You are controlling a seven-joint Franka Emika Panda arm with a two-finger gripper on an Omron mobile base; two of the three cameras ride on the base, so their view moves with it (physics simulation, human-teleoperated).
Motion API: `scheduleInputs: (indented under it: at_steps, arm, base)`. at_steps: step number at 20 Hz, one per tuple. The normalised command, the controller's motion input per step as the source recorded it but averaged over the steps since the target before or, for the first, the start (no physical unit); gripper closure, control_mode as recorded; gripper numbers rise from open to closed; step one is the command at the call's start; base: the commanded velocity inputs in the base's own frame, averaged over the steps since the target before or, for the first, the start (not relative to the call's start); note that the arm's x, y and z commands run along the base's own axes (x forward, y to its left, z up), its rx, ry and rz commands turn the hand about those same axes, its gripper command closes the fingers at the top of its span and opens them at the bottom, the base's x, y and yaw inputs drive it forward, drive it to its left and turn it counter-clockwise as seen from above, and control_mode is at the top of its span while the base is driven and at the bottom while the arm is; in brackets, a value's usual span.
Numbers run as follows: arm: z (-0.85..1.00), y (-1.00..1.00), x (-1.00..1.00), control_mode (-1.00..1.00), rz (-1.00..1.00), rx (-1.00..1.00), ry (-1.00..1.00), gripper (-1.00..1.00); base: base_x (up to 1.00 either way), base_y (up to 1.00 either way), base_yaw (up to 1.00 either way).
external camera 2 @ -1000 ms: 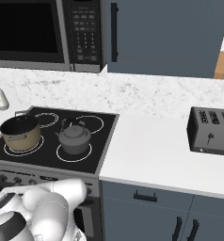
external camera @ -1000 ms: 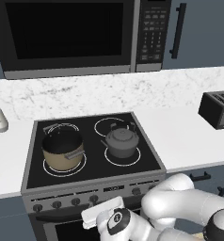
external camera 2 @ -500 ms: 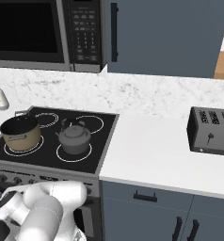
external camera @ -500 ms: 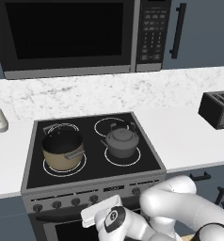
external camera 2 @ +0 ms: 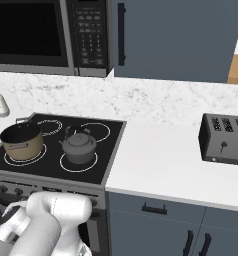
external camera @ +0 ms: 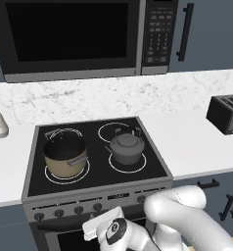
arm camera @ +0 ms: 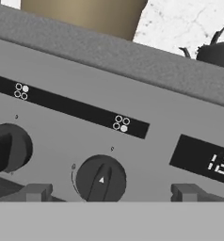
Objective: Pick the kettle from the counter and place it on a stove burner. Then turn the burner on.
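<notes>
One kettle [external camera: 126, 148] unmoved on front right stove burner [external camera: 128, 163], tan pot [external camera: 64, 155] likewise, tool [arm camera: 111, 192] spread wide, now nearer a dark knob [arm camera: 101, 179], arm shifted lower.

Stove display [arm camera: 205, 162] reads "12", cut off

Black microwave [external camera: 72, 39] at upper left, dark blue-grey cabinets [external camera 2: 176, 37] upper right. White marble backsplash [external camera: 113, 93] across mid-frame. Black toaster [external camera 2: 225, 139] at right edge. Lower cabinets [external camera 2: 161, 225] bear dark handles.
</notes>
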Motion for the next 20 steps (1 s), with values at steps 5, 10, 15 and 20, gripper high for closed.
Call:
scheduleInputs:
  at_steps: [5, 10, 15, 20]
  arm:
    - [-0.05, 0.00, 0.22, -1.00, 0.00, 0.05, 0.00, -1.00]
    - [-0.07, -0.01, 0.33, -1.00, 0.00, 0.04, 0.00, -1.00]
    - [0.00, -0.02, 0.04, -1.00, 0.00, 0.00, 0.00, -1.00]
    - [0.00, 0.00, 0.00, -1.00, 0.00, 0.00, 0.00, -1.00]
  base:
    - [0.00, 0.00, 0.00]
    - [0.00, 0.00, 0.00]
    - [0.00, 0.00, 0.00]
    - [0.00, 0.00, 0.00]
